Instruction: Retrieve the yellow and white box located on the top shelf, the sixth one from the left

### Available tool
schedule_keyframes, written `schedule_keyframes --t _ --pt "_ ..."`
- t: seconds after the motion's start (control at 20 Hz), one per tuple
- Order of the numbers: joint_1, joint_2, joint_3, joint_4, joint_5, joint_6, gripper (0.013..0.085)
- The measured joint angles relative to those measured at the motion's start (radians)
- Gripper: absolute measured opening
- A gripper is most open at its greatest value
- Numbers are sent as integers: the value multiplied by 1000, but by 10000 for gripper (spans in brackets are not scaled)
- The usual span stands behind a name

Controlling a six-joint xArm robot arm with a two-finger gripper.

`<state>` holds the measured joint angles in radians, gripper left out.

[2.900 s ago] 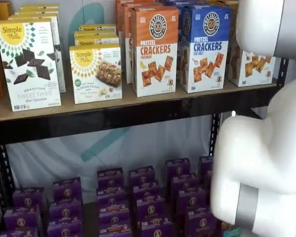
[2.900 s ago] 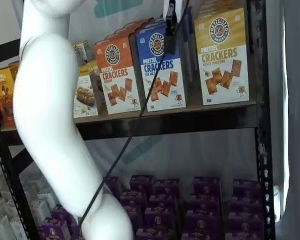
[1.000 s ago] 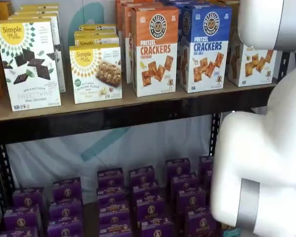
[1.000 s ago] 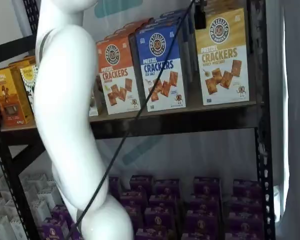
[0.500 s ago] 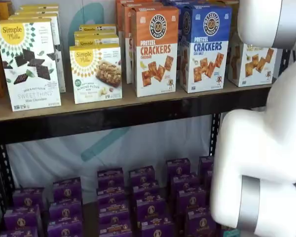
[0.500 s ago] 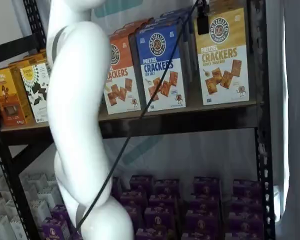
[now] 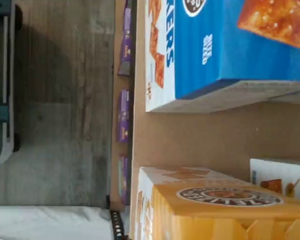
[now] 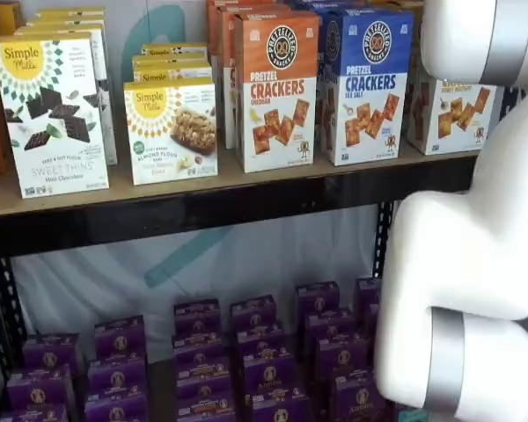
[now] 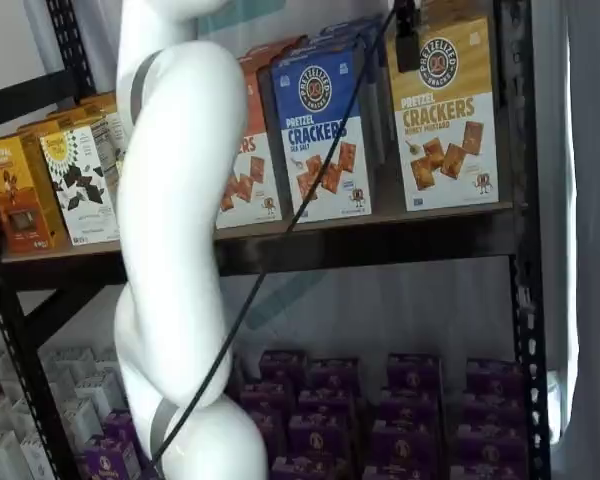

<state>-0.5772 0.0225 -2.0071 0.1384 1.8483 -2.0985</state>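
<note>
The yellow and white box (image 9: 445, 110) stands at the right end of the top shelf (image 9: 380, 215), next to the black upright. In a shelf view (image 8: 449, 114) only its white lower front shows behind the arm. The wrist view shows its yellow top with the round logo (image 7: 215, 210) close by, on the tan board (image 7: 200, 135). My gripper (image 9: 406, 50) shows only as a black finger hanging from the view's top edge, with a cable beside it, in front of the box's upper left corner. I cannot tell whether it is open or shut.
A blue Pretzel Crackers box (image 9: 320, 130) stands just left of the yellow box, with an orange one (image 8: 277, 88) beyond it. Simple Mills boxes (image 8: 51, 114) stand farther left. Purple boxes (image 8: 246, 352) fill the lower shelf. My white arm (image 9: 175, 250) covers part of both shelf views.
The black finger has moved right, from in front of the blue box to the yellow box's upper left corner. The white arm has swung right with it.
</note>
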Motion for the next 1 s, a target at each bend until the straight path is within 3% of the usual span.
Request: schedule_keyframes --t 0.3,0.5,0.7,0.8,1.0 --pt "6 1 7 -9 0 3 850" --pt "3 -5 20 -3 -9 1 730" --pt "-1 -8 24 -3 -13 -3 730" --pt "-6 -7 23 3 -11 -6 650" --pt "-13 -10 23 11 -10 -9 650"
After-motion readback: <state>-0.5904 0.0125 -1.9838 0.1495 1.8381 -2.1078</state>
